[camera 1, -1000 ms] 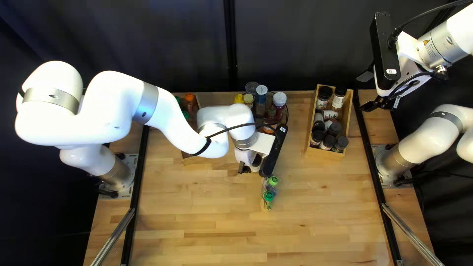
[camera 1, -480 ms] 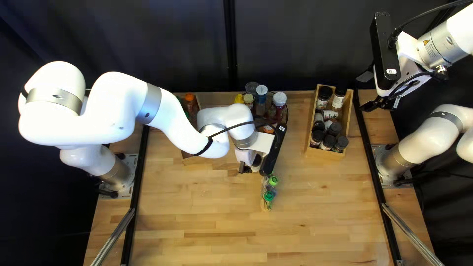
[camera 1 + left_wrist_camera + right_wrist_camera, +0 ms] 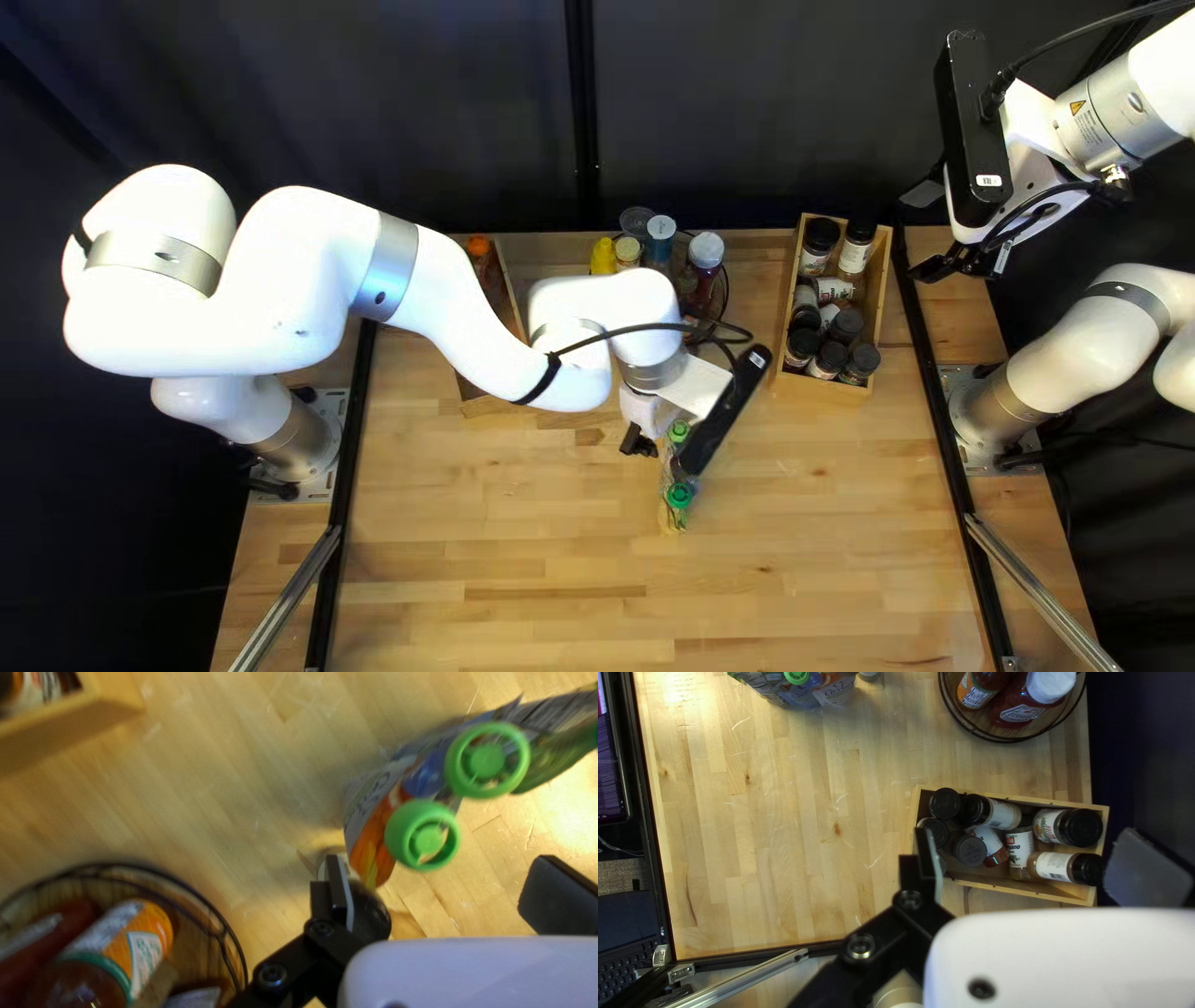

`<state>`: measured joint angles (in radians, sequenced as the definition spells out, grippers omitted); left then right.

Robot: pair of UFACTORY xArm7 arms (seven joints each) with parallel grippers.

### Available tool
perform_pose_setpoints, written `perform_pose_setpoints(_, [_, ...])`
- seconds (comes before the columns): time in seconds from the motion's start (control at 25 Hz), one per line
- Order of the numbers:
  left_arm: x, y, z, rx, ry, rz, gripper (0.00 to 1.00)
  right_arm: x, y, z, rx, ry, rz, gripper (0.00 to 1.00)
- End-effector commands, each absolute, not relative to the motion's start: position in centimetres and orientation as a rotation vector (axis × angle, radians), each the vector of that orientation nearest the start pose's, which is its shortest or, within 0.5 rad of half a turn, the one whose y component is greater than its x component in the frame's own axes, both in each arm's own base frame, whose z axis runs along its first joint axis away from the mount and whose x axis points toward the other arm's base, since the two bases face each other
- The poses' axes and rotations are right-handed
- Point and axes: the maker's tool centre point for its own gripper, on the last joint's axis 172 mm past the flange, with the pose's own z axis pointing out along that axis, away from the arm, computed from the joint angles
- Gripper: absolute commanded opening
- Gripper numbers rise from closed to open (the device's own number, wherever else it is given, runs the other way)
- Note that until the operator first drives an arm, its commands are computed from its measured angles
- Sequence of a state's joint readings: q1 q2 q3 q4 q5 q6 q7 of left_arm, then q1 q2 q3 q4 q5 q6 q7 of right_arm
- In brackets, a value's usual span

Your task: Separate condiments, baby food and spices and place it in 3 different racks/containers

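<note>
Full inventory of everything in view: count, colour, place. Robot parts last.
table: 1, pale wood, centre
left crate: 1, wooden, tray's left
orange-capped bottle: at least 1, left crate
round tray: 1, brown, black wire rim, between crates
condiments: at least 5, mixed colours, on tray
right crate: 1, wooden, tray's right
spice jars: at least 8, mostly black-lidded, right crate
pouches: at least 2, multicoloured, green caps, mid-table
curtain: dark, behind table
keyboard: 1, black, off-table
arms: 2, white, left and right
left gripper: black, open, by pouches
right gripper: black, open, raised
</note>
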<state>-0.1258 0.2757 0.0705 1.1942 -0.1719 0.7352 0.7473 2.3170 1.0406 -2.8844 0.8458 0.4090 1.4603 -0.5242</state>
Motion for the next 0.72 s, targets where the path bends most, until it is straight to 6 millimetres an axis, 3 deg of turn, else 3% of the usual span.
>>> perform_pose_setpoints(0.04, [57.8,-5.3,13.7,-2.945,1.076,-0.337,0.92,28.3,-5.3,41.7,-3.132,0.131,-0.693,1.00])
perform_pose_setpoints(0.16, [57.8,-5.2,13.8,-2.931,1.061,-0.331,0.12,28.3,-5.3,41.7,-3.132,0.131,-0.693,1.00])
perform_pose_setpoints(0.32, [57.6,-5.3,14.0,-2.918,1.047,-0.322,0.01,28.3,-5.3,41.7,-3.132,0.131,-0.693,1.00])
perform_pose_setpoints(0.44, [56.9,-5.6,15.1,-2.913,1.041,-0.309,0.02,28.3,-5.3,41.7,-3.132,0.131,-0.693,1.00])
perform_pose_setpoints(0.64, [54.0,-7.3,19.1,-2.919,1.000,-0.284,0.00,28.3,-5.3,41.7,-3.132,0.131,-0.693,1.00])
perform_pose_setpoints(0.72, [51.7,-8.2,21.3,-2.909,0.987,-0.261,0.00,28.3,-5.3,41.7,-3.132,0.131,-0.693,1.00])
